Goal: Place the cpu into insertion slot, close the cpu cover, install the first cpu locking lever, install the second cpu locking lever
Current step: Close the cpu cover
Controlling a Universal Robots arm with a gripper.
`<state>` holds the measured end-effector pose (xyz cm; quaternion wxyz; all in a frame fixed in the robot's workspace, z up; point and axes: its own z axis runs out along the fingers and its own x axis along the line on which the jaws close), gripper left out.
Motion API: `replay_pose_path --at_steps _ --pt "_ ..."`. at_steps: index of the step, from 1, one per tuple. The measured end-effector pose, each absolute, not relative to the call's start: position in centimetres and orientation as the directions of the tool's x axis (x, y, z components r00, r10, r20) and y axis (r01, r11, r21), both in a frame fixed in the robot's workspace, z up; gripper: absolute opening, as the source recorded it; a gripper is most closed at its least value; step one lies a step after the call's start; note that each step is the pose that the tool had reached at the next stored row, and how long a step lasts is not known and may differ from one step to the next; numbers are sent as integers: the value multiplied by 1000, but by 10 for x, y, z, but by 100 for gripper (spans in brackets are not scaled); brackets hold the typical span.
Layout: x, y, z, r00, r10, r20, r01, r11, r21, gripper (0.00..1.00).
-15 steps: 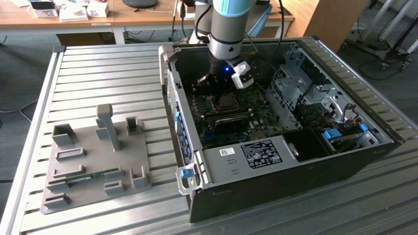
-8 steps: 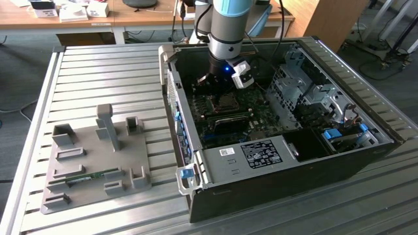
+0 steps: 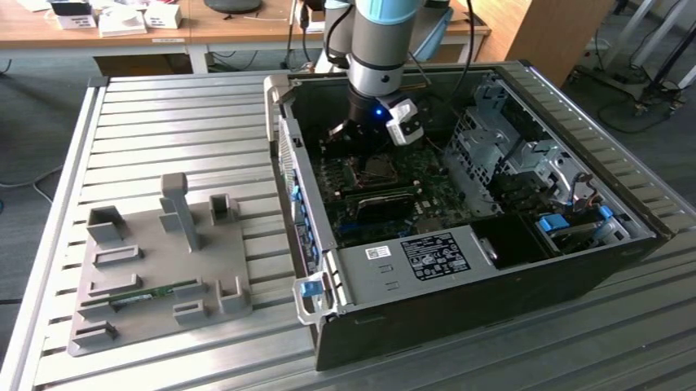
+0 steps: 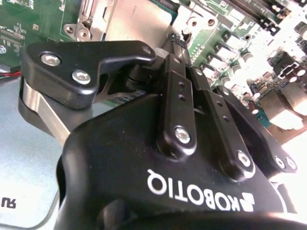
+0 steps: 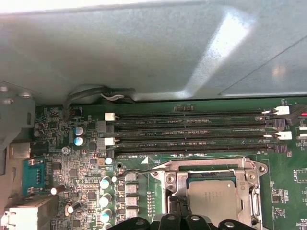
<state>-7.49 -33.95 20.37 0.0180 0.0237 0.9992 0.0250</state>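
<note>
Cpu [image 5: 213,201] lies seated beneath the cpu cover [image 5: 206,168], and my closed gripper [image 5: 184,219], low at its edge, could slip and scratch the board [image 5: 72,167].

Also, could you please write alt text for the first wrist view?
A silvery cpu sits on a green board, the cpu cover lying flat around it. The black gripper is close beside the cover; four long memory slots run nearby.

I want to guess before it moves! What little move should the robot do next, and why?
Probably nudge the gripper toward the wire lever beside the cpu cover: the cpu already lies in place, the cover is down over it, and that lever looks unhooked.
</note>
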Motion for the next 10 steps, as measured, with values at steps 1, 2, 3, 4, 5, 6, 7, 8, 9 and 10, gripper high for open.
replay_pose_path --at_steps 1,2,3,4,5,6,7,8,9,10 --pt "-75 -340 204 -998 48 -35 46 998 51 11" --pt "-75 -340 205 -998 48 -35 46 998 51 11" --pt "-75 -340 206 -998 48 -35 46 998 51 11" --pt "-75 -340 207 -998 48 -35 46 998 51 11" --pt "-75 -340 208 -998 48 -35 46 998 51 11" --pt "-75 -340 210 -998 48 -35 46 998 51 11" --pt "-75 -340 211 -998 48 -35 46 998 51 11" --pt "-75 -340 212 -998 48 -35 46 998 51 11" --pt "-75 -340 214 -998 48 -35 46 998 51 11" --pt "-75 -340 215 -998 48 -35 46 998 51 11"
